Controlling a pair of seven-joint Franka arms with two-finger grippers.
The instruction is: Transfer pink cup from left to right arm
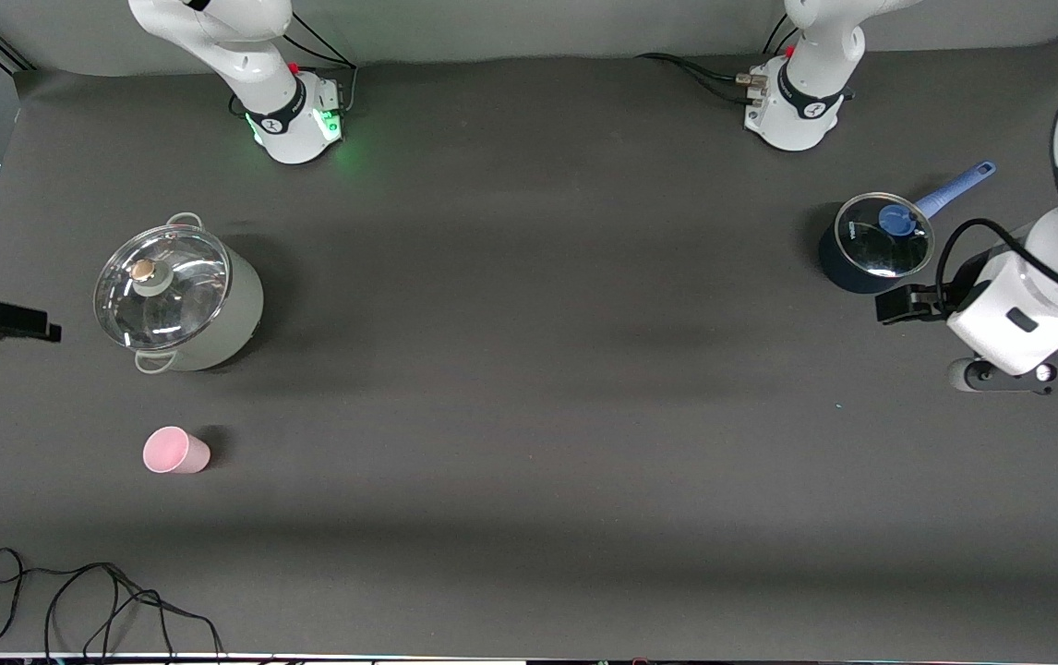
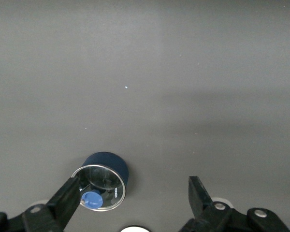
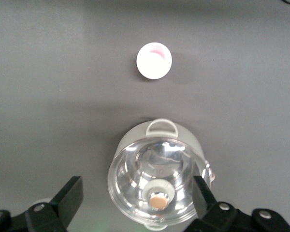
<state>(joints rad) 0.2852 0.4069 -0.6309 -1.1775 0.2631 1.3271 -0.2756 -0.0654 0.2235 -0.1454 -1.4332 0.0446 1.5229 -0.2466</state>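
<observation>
The pink cup [image 1: 175, 451] stands upright, mouth up, on the dark table toward the right arm's end, nearer the front camera than the lidded silver pot [image 1: 180, 300]. The right wrist view looks down on the cup [image 3: 154, 60] from high up. My right gripper [image 3: 137, 182] hangs open and empty high above the silver pot [image 3: 183, 140], well apart from the cup. My left gripper [image 2: 134, 182] is also open and empty, high over the left arm's end of the table beside the blue saucepan [image 2: 111, 166]. Neither gripper touches anything.
The blue saucepan [image 1: 880, 242], with a glass lid and a long blue handle [image 1: 955, 189], sits at the left arm's end. The left arm's white wrist [image 1: 1023, 309] hangs beside it. Loose black cables [image 1: 77, 600] lie at the front corner near the cup.
</observation>
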